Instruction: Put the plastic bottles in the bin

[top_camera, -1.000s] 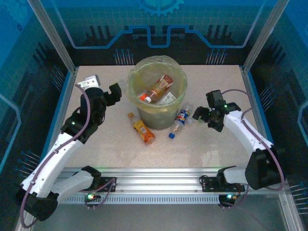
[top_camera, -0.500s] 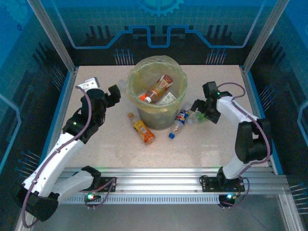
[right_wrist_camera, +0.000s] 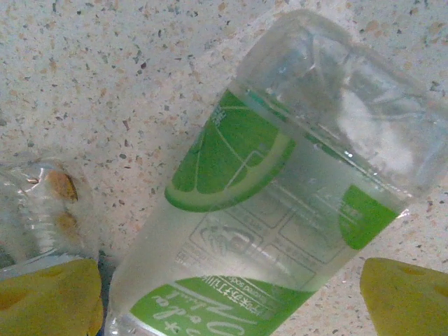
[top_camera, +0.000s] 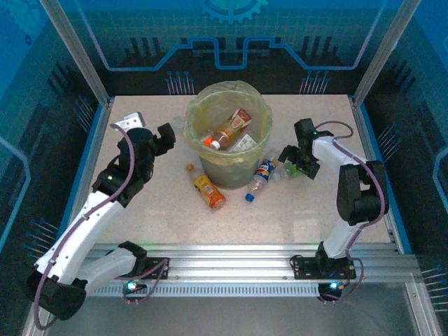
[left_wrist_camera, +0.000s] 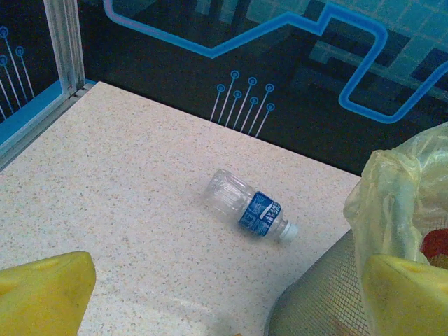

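Since a second ago we see the right arm (top_camera: 353, 189) folded up and its gripper lowered closer to the bottles on that side, while the left arm (top_camera: 91, 217) sits much as it did. On the speckled table (top_camera: 154, 210) the round yellow-green bin (top_camera: 231, 171) stands at the middle rear, with a red-labelled bottle (top_camera: 236, 123) among those lying inside it. At the bin's left we find the left gripper (top_camera: 150, 131) wide open, holding nothing. At the bin's right the right gripper (top_camera: 295, 162) is low at the table, its yellow fingers (right_wrist_camera: 402, 297) spread to either side of a clear green-labelled bottle (right_wrist_camera: 266, 210) lying on its side; we see a gap at one finger, so we call it open rather than gripping. An orange bottle (top_camera: 208, 190) lies in front of the bin, a blue-and-red-labelled bottle (top_camera: 263, 173) lies at the bin's front right, and a clear blue-labelled bottle (left_wrist_camera: 248, 206) lies behind the bin's left side.
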Tool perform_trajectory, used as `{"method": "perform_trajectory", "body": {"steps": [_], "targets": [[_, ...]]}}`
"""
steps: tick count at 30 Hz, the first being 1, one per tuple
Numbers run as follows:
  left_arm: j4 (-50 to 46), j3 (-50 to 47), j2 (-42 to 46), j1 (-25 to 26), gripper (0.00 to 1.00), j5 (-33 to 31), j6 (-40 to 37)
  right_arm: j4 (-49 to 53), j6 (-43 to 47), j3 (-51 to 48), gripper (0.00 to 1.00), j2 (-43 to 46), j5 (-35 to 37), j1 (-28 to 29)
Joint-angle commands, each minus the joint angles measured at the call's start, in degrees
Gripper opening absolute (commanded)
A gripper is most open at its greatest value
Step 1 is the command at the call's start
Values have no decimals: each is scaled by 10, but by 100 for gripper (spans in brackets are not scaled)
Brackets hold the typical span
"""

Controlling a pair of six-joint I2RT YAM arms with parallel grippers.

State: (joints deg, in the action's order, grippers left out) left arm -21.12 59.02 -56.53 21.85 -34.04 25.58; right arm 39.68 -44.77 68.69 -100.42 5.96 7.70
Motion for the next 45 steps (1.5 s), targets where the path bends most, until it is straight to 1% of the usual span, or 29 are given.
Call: {"method": "perform_trajectory", "body": {"steps": [1, 7, 10, 13, 17, 18, 21, 22, 23, 29, 35, 36, 39, 45], "targets": [[0, -1, 3, -5, 99, 8, 8, -6, 7, -6, 93, -2, 9, -10], [0, -3, 2, -6, 99, 13, 14, -7, 24, -13, 87, -3, 13, -13], [2, -3, 1, -6, 99, 15, 16, -8, 30, -18, 81, -4, 14, -15], [2, -3, 0, -7, 99, 18, 16, -10, 37, -24, 73, -2, 16, -15], [1, -3, -1, -7, 99, 20, 18, -13, 48, -31, 69, -1, 19, -15], [2, -3, -2, -7, 99, 20, 19, -14, 51, -32, 67, -3, 19, -15], [2, -4, -3, -7, 99, 21, 21, -21, 57, -39, 53, -7, 13, -15], [3, -4, -3, -7, 99, 21, 21, -25, 58, -42, 51, -8, 11, -16], [2, -4, -4, -7, 99, 21, 22, -26, 59, -43, 51, -9, 11, -16], [4, -4, -5, -8, 99, 22, 22, -25, 59, -45, 66, -29, 21, -16], [4, -4, -9, -8, 99, 22, 22, -24, 62, -36, 72, -54, 28, -15], [3, -4, -10, -8, 99, 22, 22, -24, 63, -34, 72, -58, 29, -15], [2, -4, -12, -10, 99, 22, 23, -25, 65, -34, 63, -60, 29, -15], [0, -5, -16, -13, 99, 20, 28, -16, 69, -40, 54, -37, 37, -15]]}}
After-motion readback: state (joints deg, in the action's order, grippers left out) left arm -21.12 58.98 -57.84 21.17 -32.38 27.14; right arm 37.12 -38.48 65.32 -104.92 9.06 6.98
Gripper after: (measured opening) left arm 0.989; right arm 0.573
